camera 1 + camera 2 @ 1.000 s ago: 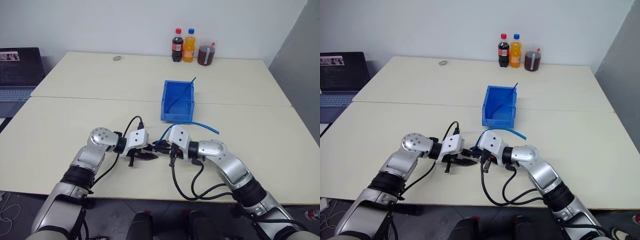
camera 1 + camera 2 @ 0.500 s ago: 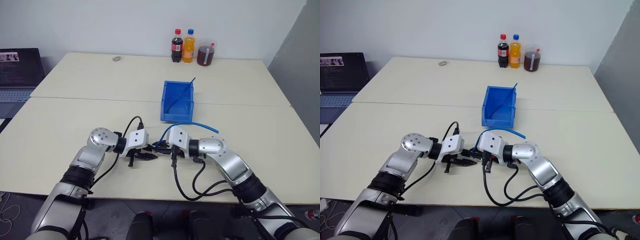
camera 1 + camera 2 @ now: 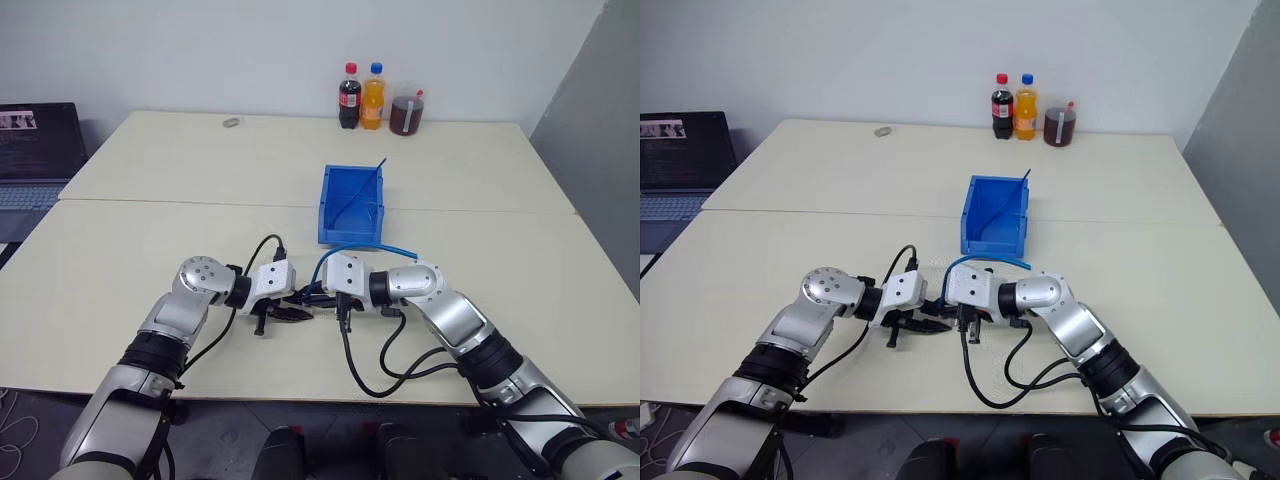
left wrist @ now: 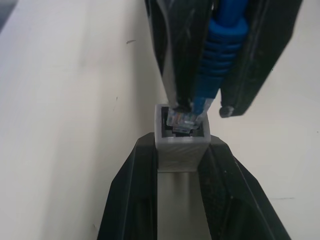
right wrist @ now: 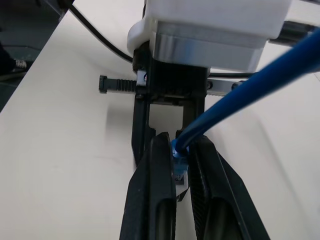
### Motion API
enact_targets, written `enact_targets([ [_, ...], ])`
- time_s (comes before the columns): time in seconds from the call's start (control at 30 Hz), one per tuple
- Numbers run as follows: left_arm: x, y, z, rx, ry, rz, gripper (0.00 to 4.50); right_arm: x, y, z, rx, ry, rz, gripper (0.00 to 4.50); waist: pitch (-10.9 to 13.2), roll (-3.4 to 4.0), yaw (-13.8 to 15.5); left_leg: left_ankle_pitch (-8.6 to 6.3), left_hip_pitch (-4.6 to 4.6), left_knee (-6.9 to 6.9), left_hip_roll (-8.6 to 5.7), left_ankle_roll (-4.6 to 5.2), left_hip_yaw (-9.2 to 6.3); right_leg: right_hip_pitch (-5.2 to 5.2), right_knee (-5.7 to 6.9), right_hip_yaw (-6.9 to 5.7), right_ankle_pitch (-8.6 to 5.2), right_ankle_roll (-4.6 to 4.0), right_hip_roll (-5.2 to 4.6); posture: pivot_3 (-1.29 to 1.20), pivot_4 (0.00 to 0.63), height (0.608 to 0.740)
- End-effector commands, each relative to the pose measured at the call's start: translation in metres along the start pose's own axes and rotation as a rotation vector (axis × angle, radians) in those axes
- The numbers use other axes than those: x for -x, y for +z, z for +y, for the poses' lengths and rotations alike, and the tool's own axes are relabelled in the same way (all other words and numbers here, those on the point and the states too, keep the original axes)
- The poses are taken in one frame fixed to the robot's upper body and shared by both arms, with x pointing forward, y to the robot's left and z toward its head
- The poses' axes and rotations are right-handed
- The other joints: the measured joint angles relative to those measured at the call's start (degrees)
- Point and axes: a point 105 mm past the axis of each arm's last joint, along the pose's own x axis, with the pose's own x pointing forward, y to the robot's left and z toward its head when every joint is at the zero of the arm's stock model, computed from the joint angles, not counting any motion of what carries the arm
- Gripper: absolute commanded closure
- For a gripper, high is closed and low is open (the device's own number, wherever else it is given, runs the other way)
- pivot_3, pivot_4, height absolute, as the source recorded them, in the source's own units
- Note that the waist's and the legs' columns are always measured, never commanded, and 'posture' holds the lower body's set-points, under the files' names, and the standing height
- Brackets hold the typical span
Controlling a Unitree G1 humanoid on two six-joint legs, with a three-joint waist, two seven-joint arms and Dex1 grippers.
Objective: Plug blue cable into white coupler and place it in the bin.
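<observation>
Two grippers meeting tip to tip at lower centre: left gripper clamped on tiny white boxy coupler, right gripper pinching light-blue cable; clear plug at socket mouth, seen from left wrist. Bright blue plastic bin above, apart.

Three drinks stand at the top centre: two bottles and one cup. One blue bin sits mid-frame. One laptop is at the left edge. One small round object lies upper left. Two tables adjoin. One blue cable and one white coupler meet below the middle.
</observation>
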Motion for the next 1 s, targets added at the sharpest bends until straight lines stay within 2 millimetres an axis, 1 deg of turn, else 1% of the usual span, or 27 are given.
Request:
enact_targets([
  [0.03,-0.007,-0.012,-0.012,0.027,-0.052,0.039,3.71,-0.004,-0.014,0.014,-0.022,0.104,0.068,4.41,0.0,0.01,0.0,0.00,0.00,-0.02,-0.01,0.00,0.01,-0.01,-0.01,0.01,0.00,-0.01,0.00,0.00,0.150,0.740],
  [0.2,-0.008,-0.012,-0.013,0.025,-0.052,0.038,3.71,-0.004,-0.017,0.008,-0.077,0.075,0.065,4.41,0.0,0.01,0.0,0.00,0.00,-0.09,0.00,0.00,0.00,0.01,-0.07,0.00,0.03,-0.06,-0.01,0.00,0.150,0.740],
  [0.37,-0.008,-0.011,-0.013,0.026,-0.050,0.035,3.71,-0.009,-0.018,0.008,-0.105,0.079,0.064,4.41,-0.1,0.03,0.0,0.00,0.07,-0.11,0.00,0.00,0.00,0.04,-0.06,0.00,0.02,-0.05,0.00,0.00,0.150,0.740],
  [0.63,-0.009,-0.010,-0.013,0.028,-0.044,0.026,3.71,-0.019,-0.045,0.027,-0.187,0.153,0.209,4.42,-0.5,0.24,0.0,0.00,0.21,-0.18,0.00,0.00,0.06,0.10,-0.06,0.06,-0.03,-0.02,0.00,0.00,0.150,0.740],
  [0.7,-0.010,-0.010,-0.014,0.029,-0.044,0.024,3.71,-0.019,-0.051,0.030,-0.195,0.161,0.237,4.42,-0.6,0.29,-0.1,0.00,0.29,-0.22,0.00,0.00,0.11,0.14,-0.07,0.11,-0.13,0.12,0.00,0.00,0.150,0.740],
  [0.77,-0.010,-0.010,-0.014,0.030,-0.043,0.022,3.71,-0.018,-0.059,0.034,-0.192,0.171,0.272,4.42,-0.7,0.32,-0.1,-0.01,0.38,-0.25,0.00,0.00,0.15,0.20,-0.07,0.14,-0.15,0.11,0.00,0.00,0.150,0.740],
  [0.83,-0.010,-0.010,-0.014,0.030,-0.042,0.022,3.71,-0.017,-0.062,0.035,-0.189,0.169,0.283,4.42,-0.7,0.31,-0.2,-0.01,0.57,-0.31,0.01,0.00,0.19,0.32,-0.07,0.17,-0.19,0.08,0.00,0.00,0.150,0.740],
  [0.9,-0.010,-0.009,-0.014,0.031,-0.041,0.020,3.71,-0.017,-0.059,0.035,-0.188,0.163,0.264,4.42,-0.7,0.32,-0.2,-0.03,0.81,-0.38,0.01,0.00,0.22,0.56,-0.11,0.20,-0.23,0.04,0.00,0.00,0.150,0.740],
  [0.97,-0.010,-0.010,-0.010,0.023,0.010,0.016,3.71,-0.016,-0.044,0.028,-0.173,0.126,0.189,4.42,-0.8,0.34,-0.2,-0.04,0.90,-0.41,0.01,-0.01,0.24,0.63,-0.11,0.21,-0.31,0.04,0.00,0.00,0.150,0.740],
  [1.0,-0.010,-0.011,-0.012,0.038,0.006,0.007,3.71,-0.015,-0.038,0.022,-0.159,0.093,0.159,4.42,-0.9,0.37,-0.2,-0.04,0.90,-0.42,0.01,-0.01,0.23,0.64,-0.11,0.21,-0.34,0.04,0.00,0.00,0.150,0.740],
])
